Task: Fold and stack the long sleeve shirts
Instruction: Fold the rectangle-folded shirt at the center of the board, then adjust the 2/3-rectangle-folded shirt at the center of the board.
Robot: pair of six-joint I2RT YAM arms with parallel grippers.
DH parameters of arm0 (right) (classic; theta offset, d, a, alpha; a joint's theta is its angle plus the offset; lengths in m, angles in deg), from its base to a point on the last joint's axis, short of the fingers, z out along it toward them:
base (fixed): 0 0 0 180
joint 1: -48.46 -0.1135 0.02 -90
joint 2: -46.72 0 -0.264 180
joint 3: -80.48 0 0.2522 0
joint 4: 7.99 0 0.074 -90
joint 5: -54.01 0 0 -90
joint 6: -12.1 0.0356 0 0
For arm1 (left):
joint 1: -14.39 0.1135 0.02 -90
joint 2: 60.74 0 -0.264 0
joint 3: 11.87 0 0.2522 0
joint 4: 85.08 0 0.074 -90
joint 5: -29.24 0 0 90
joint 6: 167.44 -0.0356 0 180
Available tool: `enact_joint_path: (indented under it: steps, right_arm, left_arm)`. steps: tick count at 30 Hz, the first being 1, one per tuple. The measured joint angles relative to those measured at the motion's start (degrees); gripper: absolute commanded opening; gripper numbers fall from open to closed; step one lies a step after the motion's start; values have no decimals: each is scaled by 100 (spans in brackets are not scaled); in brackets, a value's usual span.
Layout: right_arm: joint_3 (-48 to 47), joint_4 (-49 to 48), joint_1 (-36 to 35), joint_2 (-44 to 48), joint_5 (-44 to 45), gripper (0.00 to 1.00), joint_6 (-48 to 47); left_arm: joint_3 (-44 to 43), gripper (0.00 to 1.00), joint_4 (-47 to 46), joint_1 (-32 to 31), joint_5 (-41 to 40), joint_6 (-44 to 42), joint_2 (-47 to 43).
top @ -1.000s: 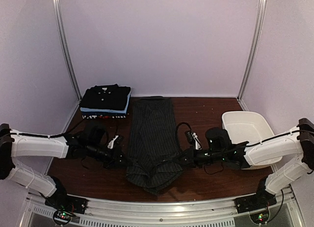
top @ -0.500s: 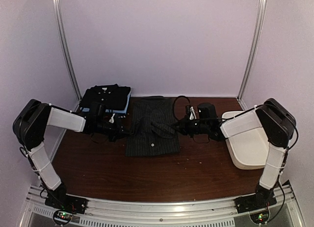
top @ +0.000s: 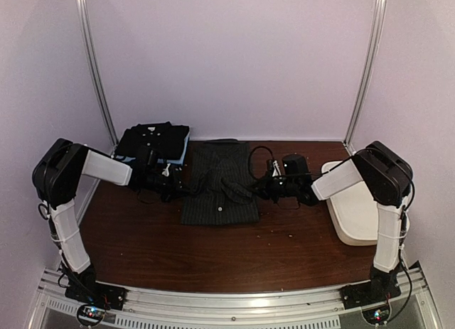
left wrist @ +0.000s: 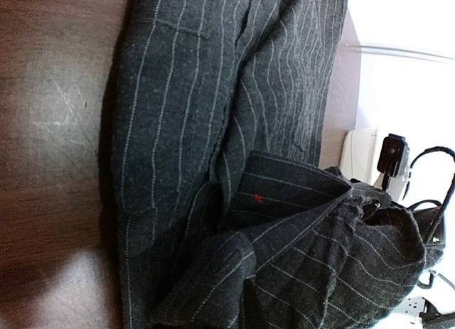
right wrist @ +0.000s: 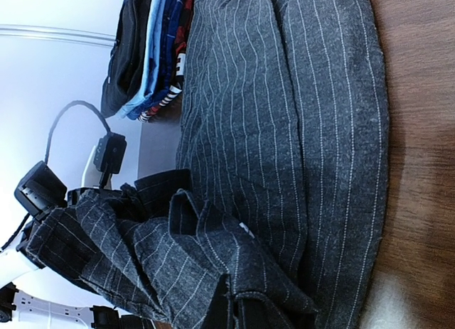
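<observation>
Toward the back middle of the tabletop (top: pixel 213 258), the pinstripe shirt (top: pixel 218 194) lies half folded. The left claw (top: pixel 182 189) and right claw (top: pixel 259 190) each pinch its collar end, lifted over the body, probably so the fold lands square. Meanwhile the folded stack (top: pixel 153 143) waits at the back-left corner, with the tub (top: pixel 359 222) at the right edge.

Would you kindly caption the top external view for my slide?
Left claw and right claw pinch the pinstriped shirt mid-fold; folded stack waits back-left.
</observation>
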Motion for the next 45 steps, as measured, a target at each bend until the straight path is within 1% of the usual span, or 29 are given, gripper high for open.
enact_joint_path:
  steps: [2, 4, 6, 8, 10, 13, 16, 18, 20, 23, 26, 29, 32, 34, 41, 45]
  right_arm:
    - [0, 4, 0, 0, -15, 30, -2]
    - [4, 72, 11, 31, -9, 44, -66]
    - [24, 289, 15, 155, 57, 55, -225]
    - [44, 579, 15, 372, 170, 58, -411]
    - [79, 855, 15, 706, 297, 60, -632]
    - [107, 1128, -7, 1224, 483, 61, -911]
    - [122, 1296, -96, 1598, 673, 60, -1176]
    - [114, 1436, -251, 1705, 791, 59, -1392]
    - [70, 1727, -542, 1705, 933, 56, -1694]
    - [-70, 2175, -977, 1556, 1071, 51, -2140]
    - [-315, 2533, -1353, 1250, 1156, 45, -2465]
    - [-483, 2771, -1517, 920, 1220, 37, -2688]
    - [-745, 3040, -1506, 584, 1316, 29, -2855]
    - [-990, 3226, -1482, 376, 1401, 26, -2973]
    - [-2282, 3897, -1150, -321, 1818, 26, -3235]
    - [-3195, 4260, -791, -761, 2192, 31, -3375]
  left_arm:
    - [-31, 39, 50, 9, -11, -55, 0]
    - [-96, 60, 127, 26, -42, -155, -4]
    - [-155, 68, 234, 55, -118, -304, -59]
    - [-166, 75, 387, 85, -216, -459, -208]
    - [-166, 76, 584, 120, -363, -651, -492]
    - [-168, 76, 789, 149, -566, -927, -1001]
    - [-166, 68, 894, 151, -713, -1110, -1412]
    - [-151, 60, 903, 133, -767, -1215, -1596]
    - [-140, 48, 946, 81, -817, -1338, -1659]
    - [-114, 37, 1071, -74, -892, -1460, -1617]
    - [-92, 32, 1158, -269, -903, -1556, -1469]
    - [-92, 26, 1202, -409, -911, -1604, -1248]
    - [-92, 24, 1239, -481, -920, -1631, -1023]
    - [-92, 23, 1285, -483, -927, -1633, -955]
    - [-151, 22, 1322, -494, -942, -1635, -925]
    - [-157, 22, 1327, -518, -942, -1635, -922]
